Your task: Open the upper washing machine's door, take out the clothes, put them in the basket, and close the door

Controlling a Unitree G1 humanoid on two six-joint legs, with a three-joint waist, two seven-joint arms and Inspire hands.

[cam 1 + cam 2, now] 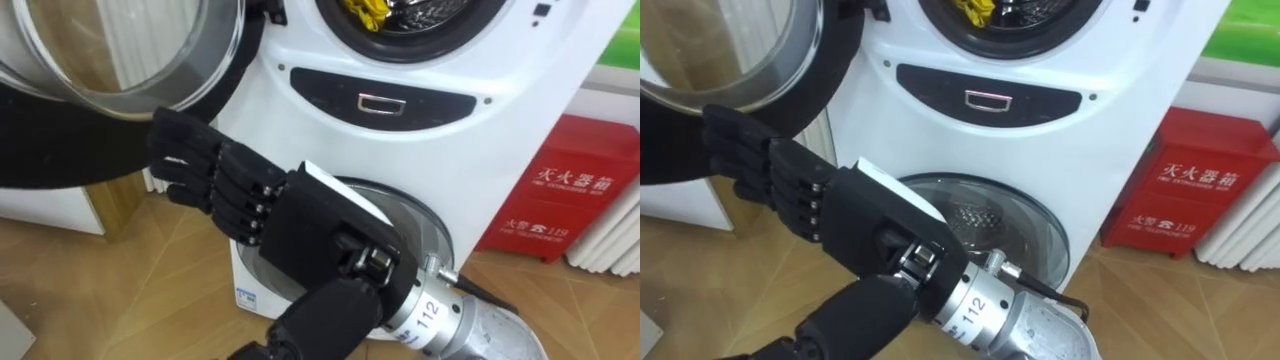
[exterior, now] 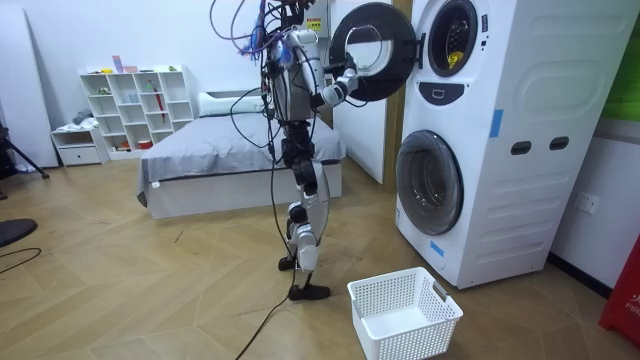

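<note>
A yellow cloth (image 1: 368, 12) lies inside the drum of the upper washing machine (image 1: 400, 100), which sits on top of a second machine. Its round door (image 1: 120, 60) is swung open to the left. My right hand (image 1: 250, 195) reaches in from the lower right, open and holding nothing. Its fingers (image 1: 180, 150) are nearly straight and lie at the lower rim of the open door. In the room view I stand upright beside the stacked machines (image 2: 480, 130), one arm stretched out to the door (image 2: 372, 50).
The lower machine's round door (image 1: 400, 215) is closed, just behind my wrist. A red cabinet (image 1: 575, 190) stands on the floor to the right. A white laundry basket (image 2: 405, 312) sits on the wooden floor in front of the machines. A bed (image 2: 230, 160) stands behind me.
</note>
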